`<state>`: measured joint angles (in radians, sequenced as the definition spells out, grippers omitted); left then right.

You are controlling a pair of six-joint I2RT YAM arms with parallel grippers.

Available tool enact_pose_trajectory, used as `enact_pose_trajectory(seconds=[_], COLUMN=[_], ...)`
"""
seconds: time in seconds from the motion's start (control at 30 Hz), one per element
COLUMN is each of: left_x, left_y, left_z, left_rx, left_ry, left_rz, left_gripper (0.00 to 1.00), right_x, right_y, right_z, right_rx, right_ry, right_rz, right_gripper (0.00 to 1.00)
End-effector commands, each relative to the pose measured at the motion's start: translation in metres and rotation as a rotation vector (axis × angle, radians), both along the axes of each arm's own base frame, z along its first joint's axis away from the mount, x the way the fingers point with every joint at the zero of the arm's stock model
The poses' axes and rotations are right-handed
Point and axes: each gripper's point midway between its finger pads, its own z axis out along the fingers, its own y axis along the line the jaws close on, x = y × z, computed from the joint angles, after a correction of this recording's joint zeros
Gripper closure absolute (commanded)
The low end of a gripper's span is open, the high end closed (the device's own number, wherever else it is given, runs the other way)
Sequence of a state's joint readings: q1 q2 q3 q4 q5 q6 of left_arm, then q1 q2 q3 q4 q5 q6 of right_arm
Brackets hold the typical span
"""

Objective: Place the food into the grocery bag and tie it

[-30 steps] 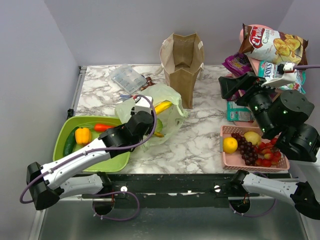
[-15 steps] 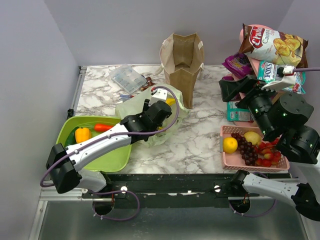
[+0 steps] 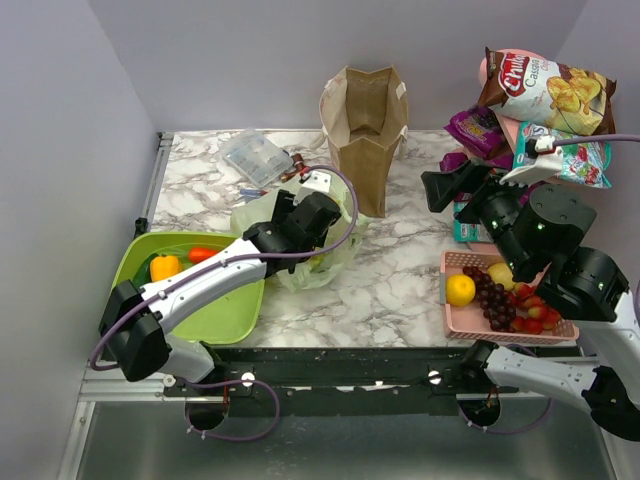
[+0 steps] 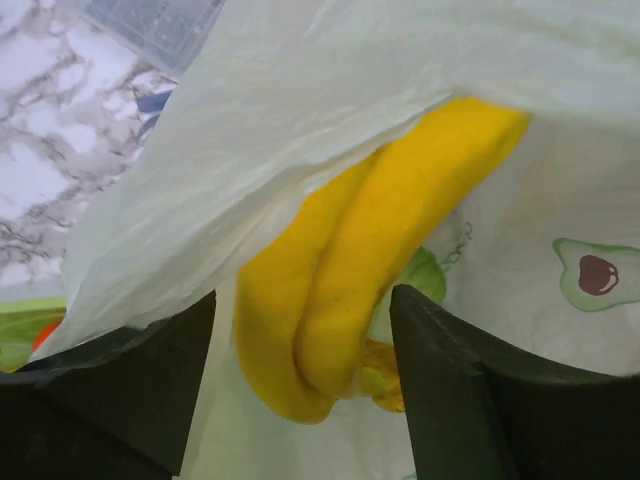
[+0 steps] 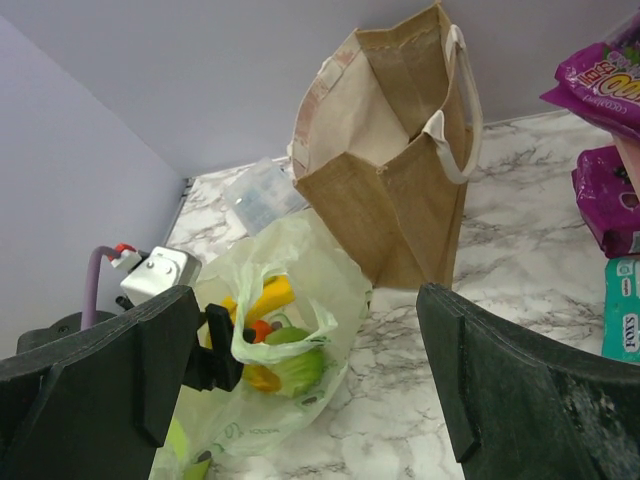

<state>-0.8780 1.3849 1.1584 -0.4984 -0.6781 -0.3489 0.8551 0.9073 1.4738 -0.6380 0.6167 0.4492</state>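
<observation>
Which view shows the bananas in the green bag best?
Left wrist: the bananas fill the frame under the grocery bag film. Right wrist shows only a yellow tip in the bag mouth; in top external the left arm hides them.

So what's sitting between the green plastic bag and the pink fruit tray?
Nothing: only bare marble table lies between the green plastic bag and the pink fruit tray, as the overhead view shows.

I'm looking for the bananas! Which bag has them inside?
The crinkly pale green plastic bag, slumped by the left gripper; yellow bananas show inside. The stiff brown bag stands upright behind it.
</observation>
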Motion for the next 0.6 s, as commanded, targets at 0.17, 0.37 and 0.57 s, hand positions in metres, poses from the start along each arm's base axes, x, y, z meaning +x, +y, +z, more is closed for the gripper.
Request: enact_pose_trajectory(seconds=[0.17,0.37,0.57], left_x=[0.006,-0.007,-0.027], left_y=[0.0,0.005,0.006], left_z=[0.046,0.08,0.106], left_rx=[-0.015,-0.106,-0.196], left_ry=[-0.055,-0.086,-0.097], left_rz=[-0.015,-0.038,-0.126], left_gripper=[0.02,0.01,0.01], right_x=[-0.001,0.0,-0.003], right_y=[0.012,0.026,0.044], right_z=[-0.029,-0.052,-0.081], right_rx=[-0.049,-0.094,-0.173], right_ry=[0.07,0.124,0.19], right_rz=[0.051,0.105,0.196], right_gripper=[0.0,0.0,0.0])
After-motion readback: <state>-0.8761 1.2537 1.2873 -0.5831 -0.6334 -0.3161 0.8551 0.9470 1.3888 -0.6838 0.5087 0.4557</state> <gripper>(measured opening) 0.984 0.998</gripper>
